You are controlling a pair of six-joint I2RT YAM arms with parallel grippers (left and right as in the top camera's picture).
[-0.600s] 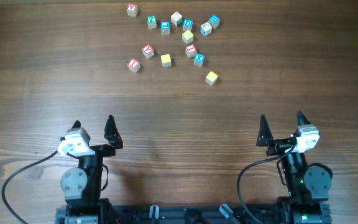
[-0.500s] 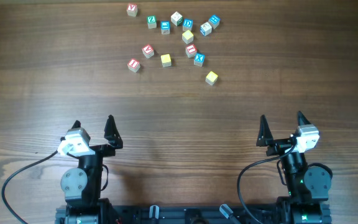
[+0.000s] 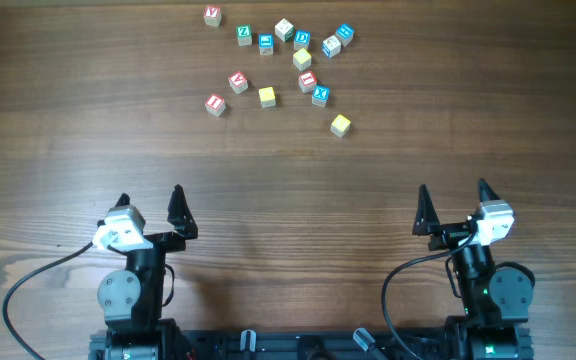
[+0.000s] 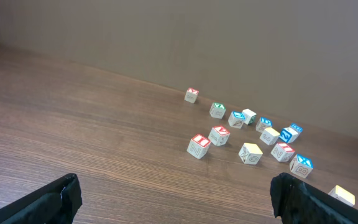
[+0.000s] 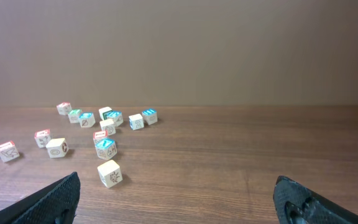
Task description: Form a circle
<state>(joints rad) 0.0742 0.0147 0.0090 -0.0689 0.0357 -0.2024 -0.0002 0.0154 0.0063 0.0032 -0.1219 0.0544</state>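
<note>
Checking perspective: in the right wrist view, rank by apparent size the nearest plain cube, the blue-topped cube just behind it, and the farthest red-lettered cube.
Plain cube
Blue-topped cube
Farthest red-lettered cube
Nearness to the camera may explain it.

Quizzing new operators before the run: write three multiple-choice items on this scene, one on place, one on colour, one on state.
1. The cubes lie: A. on the far part of the table; B. beside the arm bases; C. in one stack.
2. The cube nearest the arms is: A. green; B. yellow; C. black.
3. The left gripper and right gripper are: A. both shut on cubes; B. one open, one shut; C. both open, empty.
1 A, scattered far beyond both grippers; 2 B, its top is plain yellow; 3 C, fingers spread, nothing between.
</note>
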